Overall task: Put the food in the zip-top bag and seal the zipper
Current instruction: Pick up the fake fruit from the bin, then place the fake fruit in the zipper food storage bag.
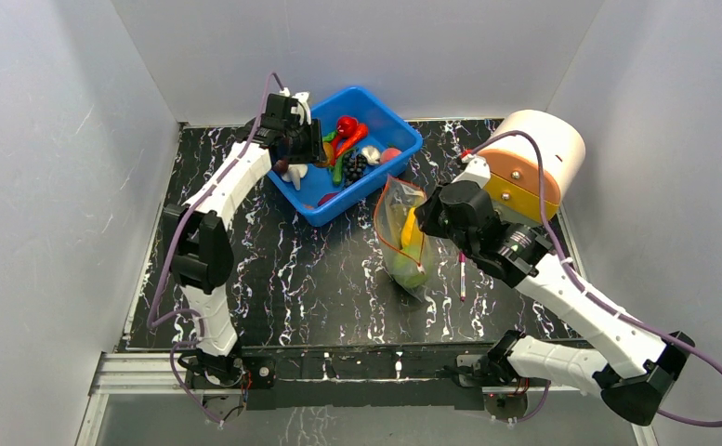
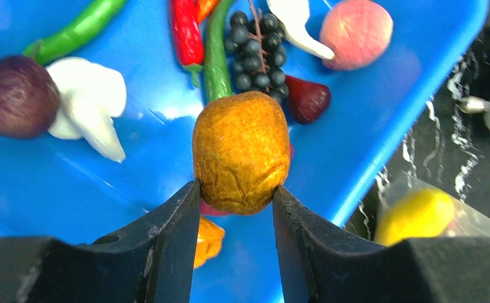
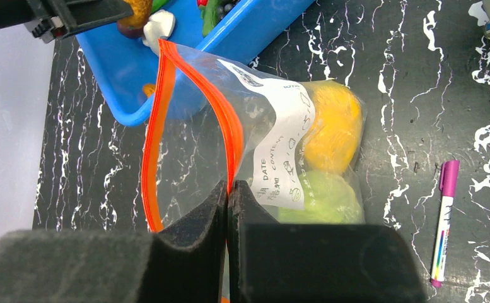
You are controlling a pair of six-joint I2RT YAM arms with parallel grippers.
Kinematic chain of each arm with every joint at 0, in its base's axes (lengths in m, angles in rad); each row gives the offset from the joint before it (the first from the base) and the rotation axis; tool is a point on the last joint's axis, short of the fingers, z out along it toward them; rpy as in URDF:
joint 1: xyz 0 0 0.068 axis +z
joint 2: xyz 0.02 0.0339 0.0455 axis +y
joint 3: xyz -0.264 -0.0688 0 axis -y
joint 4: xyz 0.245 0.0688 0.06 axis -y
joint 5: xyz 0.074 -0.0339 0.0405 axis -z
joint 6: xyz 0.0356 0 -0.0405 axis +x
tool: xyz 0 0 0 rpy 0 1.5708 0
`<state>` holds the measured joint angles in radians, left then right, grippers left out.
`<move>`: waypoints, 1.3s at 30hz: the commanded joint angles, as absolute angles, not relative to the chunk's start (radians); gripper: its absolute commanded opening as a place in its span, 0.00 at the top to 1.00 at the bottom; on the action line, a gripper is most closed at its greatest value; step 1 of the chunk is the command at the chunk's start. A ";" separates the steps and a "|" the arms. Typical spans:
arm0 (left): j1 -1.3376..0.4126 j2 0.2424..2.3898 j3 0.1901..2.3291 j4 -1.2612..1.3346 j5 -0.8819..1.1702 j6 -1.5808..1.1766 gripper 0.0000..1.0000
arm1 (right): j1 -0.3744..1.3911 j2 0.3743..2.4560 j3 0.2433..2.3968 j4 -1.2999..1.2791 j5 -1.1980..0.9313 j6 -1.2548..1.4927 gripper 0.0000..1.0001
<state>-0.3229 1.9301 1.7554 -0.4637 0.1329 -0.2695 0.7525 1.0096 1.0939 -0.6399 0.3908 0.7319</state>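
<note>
Clamping a brown piece (image 2: 241, 151) above the tub (image 2: 368, 126), left claw (image 2: 236, 188), right claw (image 3: 228, 186) pinched on the zipper (image 3: 231, 136), bag (image 3: 192, 145) at centre frame

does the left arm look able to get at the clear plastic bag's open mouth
Likely yes: the right claw holds the clear plastic bag open beside the blue plastic tub, nothing between.

The right gripper (image 3: 228, 191) pinches the zipper (image 3: 227, 120) of the open zip-top bag (image 3: 185, 158), which contains a yellow piece (image 3: 333, 126) and a green piece (image 3: 321, 199).
</note>
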 commanded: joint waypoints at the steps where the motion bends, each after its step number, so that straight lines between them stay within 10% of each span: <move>1: -0.324 1.789 1.700 -0.457 0.258 -0.318 0.74 | 0.753 1.035 1.124 -0.560 0.420 0.736 1.00; 26: -0.386 1.428 1.337 -0.149 0.837 -0.699 0.73 | 0.752 1.182 1.228 -0.487 0.467 0.798 1.00; 39: -0.524 1.390 1.266 -0.166 0.683 -0.702 0.74 | 0.752 1.147 1.218 -0.473 0.422 0.799 1.00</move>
<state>-0.5243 1.4258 1.2736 -0.1406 0.7460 -0.7162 0.7525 1.1873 1.1763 -0.5613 0.4324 0.7914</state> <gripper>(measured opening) 0.401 0.009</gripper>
